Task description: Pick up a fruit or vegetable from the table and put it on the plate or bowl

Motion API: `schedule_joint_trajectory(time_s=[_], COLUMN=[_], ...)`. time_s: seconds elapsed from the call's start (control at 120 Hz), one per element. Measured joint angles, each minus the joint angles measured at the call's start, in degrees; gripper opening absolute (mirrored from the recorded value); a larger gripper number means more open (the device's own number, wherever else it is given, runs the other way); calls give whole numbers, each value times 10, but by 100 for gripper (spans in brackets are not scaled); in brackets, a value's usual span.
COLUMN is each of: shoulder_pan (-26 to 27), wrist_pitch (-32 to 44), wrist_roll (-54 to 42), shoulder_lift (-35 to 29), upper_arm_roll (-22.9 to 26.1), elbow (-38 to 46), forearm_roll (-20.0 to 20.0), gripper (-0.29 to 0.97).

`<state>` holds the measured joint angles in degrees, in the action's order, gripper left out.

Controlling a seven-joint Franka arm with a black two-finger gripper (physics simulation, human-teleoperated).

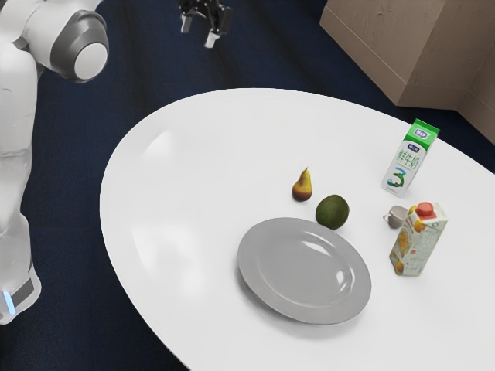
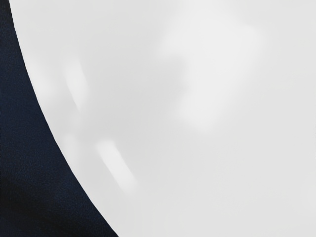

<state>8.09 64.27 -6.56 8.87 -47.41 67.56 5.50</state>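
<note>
A small brown-yellow pear [image 1: 302,185] stands upright near the middle of the white oval table [image 1: 193,178]. Just to its right in the exterior view lies a dark green round fruit, like an avocado [image 1: 332,211]. A grey plate [image 1: 304,269] rests in front of both, close to them. My black gripper [image 1: 199,29] hangs high at the top of the exterior view, well above and away from the fruit, its fingers apart with nothing between them. The wrist view looks down on bare white tabletop [image 2: 197,123] and its curved edge.
A green-and-white milk carton [image 1: 410,158] stands at the table's right side in the exterior view. An orange juice carton [image 1: 418,238] and a small white cup [image 1: 395,217] sit beside the plate. A beige box-like structure stands behind. Dark blue floor surrounds the table.
</note>
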Motion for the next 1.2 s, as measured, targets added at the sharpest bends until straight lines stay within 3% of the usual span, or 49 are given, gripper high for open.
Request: schedule_joint_trajectory(time_s=[0.333,0.433,0.7,0.75,0.867,0.933,1.2], shoulder_pan=[1,24,61,66,130,160,195], wrist_pitch=[92,87,104,107,175,226,311], wrist_roll=[-31,-37,-51,-55,-63,-64,-69], shoulder_lift=[-2,-10,63,65,-21,-58,-54], upper_arm_roll=[1,8,111,121,126,126,134], elbow=[-3,-141,-147,-123,85,163,193], forearm_roll=[6,-4,-11,-12,-20,-34,-50], gripper=[66,66,66,66,66,66,66])
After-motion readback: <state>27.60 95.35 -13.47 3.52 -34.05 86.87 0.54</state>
